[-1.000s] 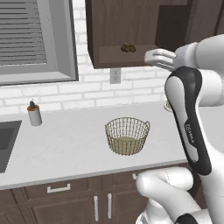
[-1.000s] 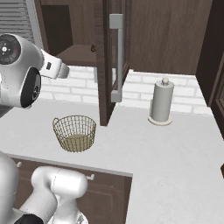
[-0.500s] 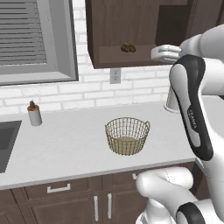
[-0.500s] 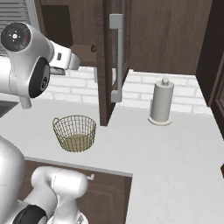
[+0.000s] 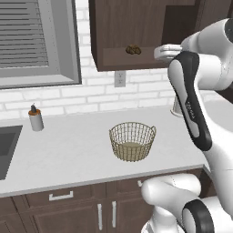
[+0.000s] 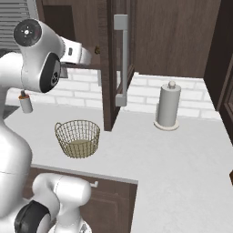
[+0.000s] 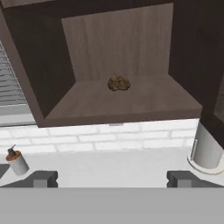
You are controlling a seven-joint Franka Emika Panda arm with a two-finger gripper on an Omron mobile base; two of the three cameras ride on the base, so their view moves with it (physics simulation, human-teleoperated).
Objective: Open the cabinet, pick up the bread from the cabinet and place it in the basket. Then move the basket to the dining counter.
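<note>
While I hold the arm raised toward the open cabinet, my gripper sits level with the shelf front, its two fingertips spread wide apart with nothing between them. From the hand view I see the bread lying alone toward the back of the cabinet's bottom shelf, well apart from the gripper, with the door swung out to the right. Below on the white counter stands the basket, upright, with a small brown-capped bottle off to its left and a grey paper-towel holder to its right.
</note>
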